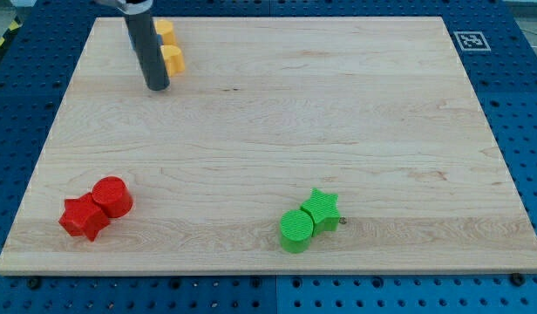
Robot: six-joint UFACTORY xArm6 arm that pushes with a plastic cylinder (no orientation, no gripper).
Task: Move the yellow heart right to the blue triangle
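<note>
Looking through the one camera view, I see my tip (157, 86) down on the surface (277, 131) near the view's top left. There are no fingers on this rod, so nothing is spread or pinching. Just to the tip's right sit two yellow blocks (171, 59), partly hidden, so I cannot tell which is the heart. A blue piece partly shows behind the rod. I'd judge a slow rightward push from the left side best.

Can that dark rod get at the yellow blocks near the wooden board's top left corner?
Probably yes. My tip sits just left of the lower yellow block, apparently touching it, with nothing between them. The upper yellow block lies partly behind the rod.
</note>
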